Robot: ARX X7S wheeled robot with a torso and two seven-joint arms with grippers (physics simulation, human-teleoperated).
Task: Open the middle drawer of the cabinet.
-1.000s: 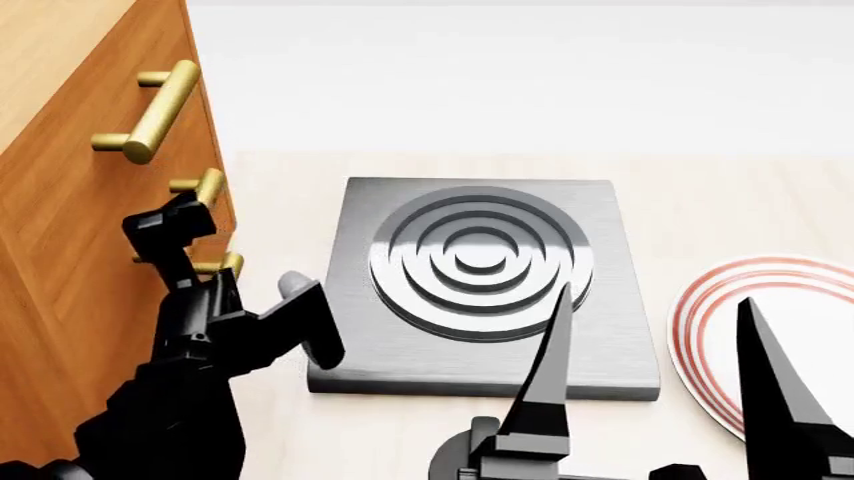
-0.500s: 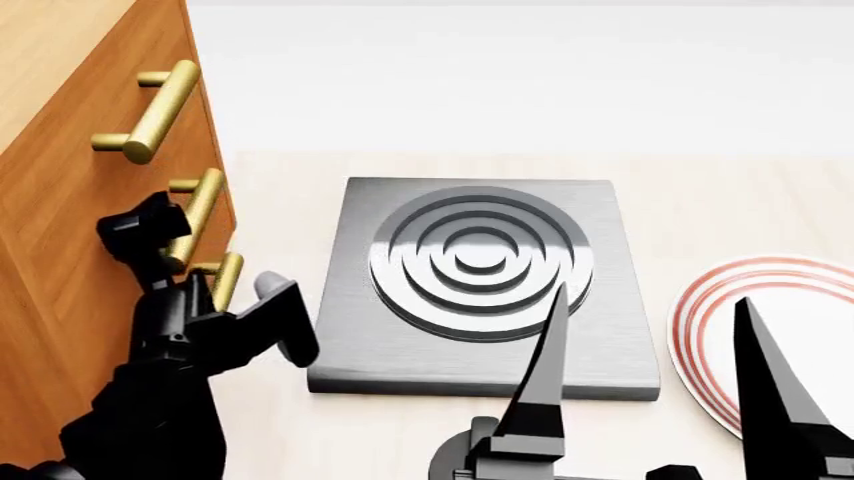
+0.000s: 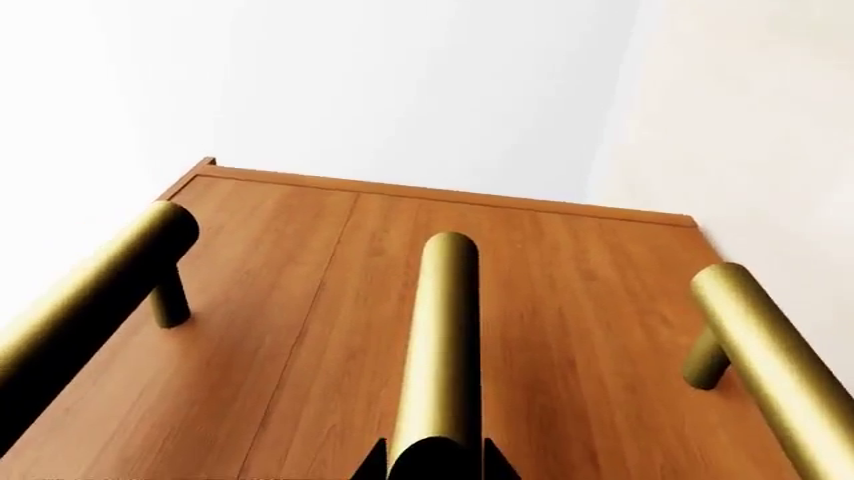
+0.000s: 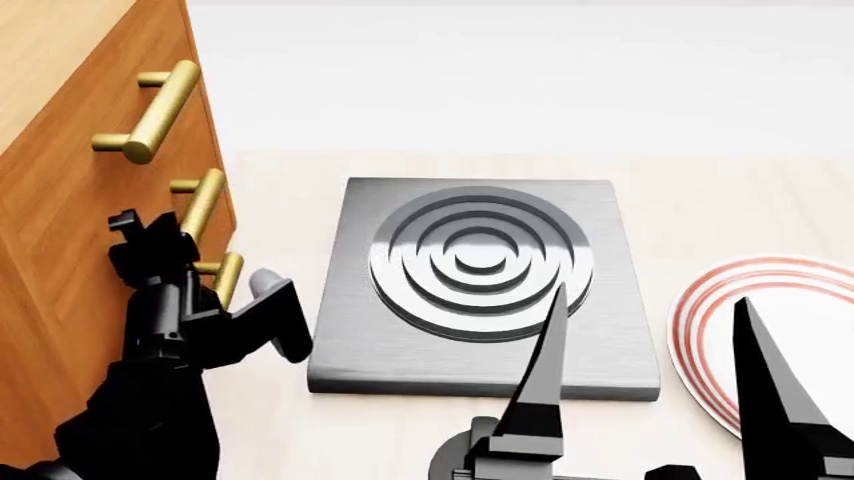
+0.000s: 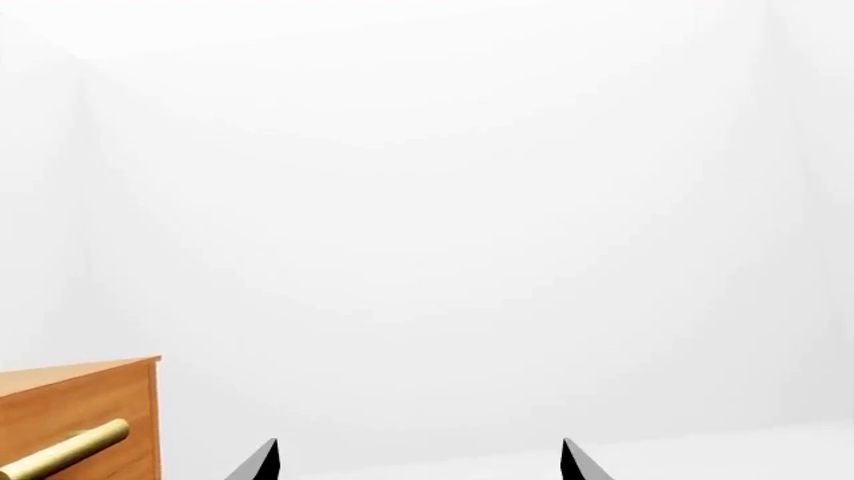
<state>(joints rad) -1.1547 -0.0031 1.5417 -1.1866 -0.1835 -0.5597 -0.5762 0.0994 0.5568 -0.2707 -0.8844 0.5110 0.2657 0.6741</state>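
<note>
- Claw tips of the right claw, two long black tapering blades, rise at about five o'clock in the head view; they stand well apart with nothing between them.
- Left claw, black and blocky, sits at about eight o'clock, with one finger against the cabinet face and the other out over the bench. It has closed on the bar, its fingers pressing the brass from both sides.
- Middle drawer lies straight ahead of the left wrist camera, its brass bar handle running down the centre of that picture into the gap between the two dark finger bases.
- Handling, as a judgement: the bar is a smooth, stiff metal cylinder, so it will not give, but it may slip; a hold across its middle, between the two posts, should pull the drawer out evenly.
- Cabinet fills nine to eleven o'clock in the head view, orange-brown grained wood, flat-fronted, with three matching brass bars.
- Stove plate, square brushed grey metal with raised concentric rings, lies at the centre of the pale bench.
- Plate, white with thin red rings, sits at four o'clock, just beside the stove plate.
</note>
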